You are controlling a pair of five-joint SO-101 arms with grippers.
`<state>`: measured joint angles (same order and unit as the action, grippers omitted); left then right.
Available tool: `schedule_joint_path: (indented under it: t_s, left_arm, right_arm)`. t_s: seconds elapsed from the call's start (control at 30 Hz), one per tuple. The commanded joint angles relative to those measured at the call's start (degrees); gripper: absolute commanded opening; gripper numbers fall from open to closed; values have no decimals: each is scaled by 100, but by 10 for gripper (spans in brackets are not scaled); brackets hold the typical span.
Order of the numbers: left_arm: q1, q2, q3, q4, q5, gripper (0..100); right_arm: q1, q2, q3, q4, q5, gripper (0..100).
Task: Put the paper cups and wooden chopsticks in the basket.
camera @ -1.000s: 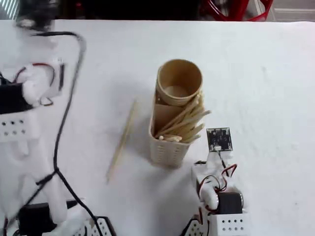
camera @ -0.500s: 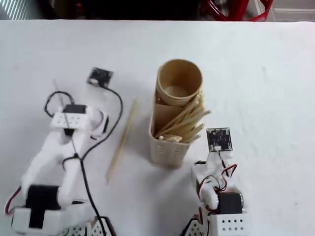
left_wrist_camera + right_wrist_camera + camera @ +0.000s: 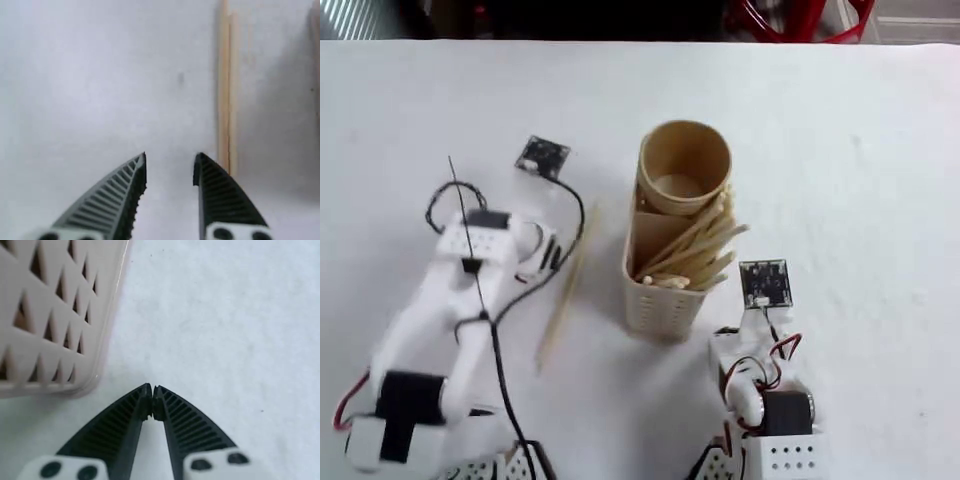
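Note:
A white slotted basket [image 3: 660, 305] stands mid-table with several wooden chopsticks [image 3: 695, 250] leaning out of it and stacked paper cups [image 3: 683, 165] at its far end. One pair of chopsticks [image 3: 566, 288] lies flat on the table left of the basket. My left gripper [image 3: 548, 256] is open just left of that pair; in its wrist view the gripper [image 3: 169, 170] has the chopsticks [image 3: 226, 90] beside one finger, outside the gap. My right gripper [image 3: 152, 401] is shut and holds nothing, beside the basket's wall [image 3: 55, 315].
The right arm [image 3: 760, 390] rests folded at the near edge, right of the basket. A black cable [image 3: 485, 330] runs along the left arm. The white table stretches bare to the far side and the right.
The left arm has swung in from the left edge of the table to the loose chopsticks, then edged closer to them. The right arm has stayed still.

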<state>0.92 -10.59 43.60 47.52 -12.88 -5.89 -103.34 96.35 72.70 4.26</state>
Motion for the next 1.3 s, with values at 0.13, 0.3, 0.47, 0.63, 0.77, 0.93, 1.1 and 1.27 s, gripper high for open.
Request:
schedule_joint_path:
  t_s: [0.13, 0.3, 0.47, 0.63, 0.77, 0.93, 1.1, 1.27]
  left_arm:
    - [532, -2220, 1433, -835, -26, 184]
    - [892, -1912, 1433, -615, -26, 184]
    - [892, -804, 870, -615, -26, 184]
    - [892, 523, 105, -527, -18, 184]
    - [848, 1121, -607, 167, 193, 184]
    - [725, 1587, -1081, 695, 229, 105]
    - [576, 1771, -1231, 897, 308, 69]
    - [576, 1763, -1204, 905, 316, 68]
  right_arm:
    - [48, -13, 53, 22, 9, 19]
    - [48, -13, 53, 22, 9, 19]
    - [48, -13, 53, 22, 9, 19]
    - [48, -13, 53, 22, 9, 19]
    - [48, -13, 53, 22, 9, 19]
    - [48, -13, 53, 22, 9, 19]
    - [48, -13, 53, 22, 9, 19]
    - [48, -13, 53, 22, 9, 19]
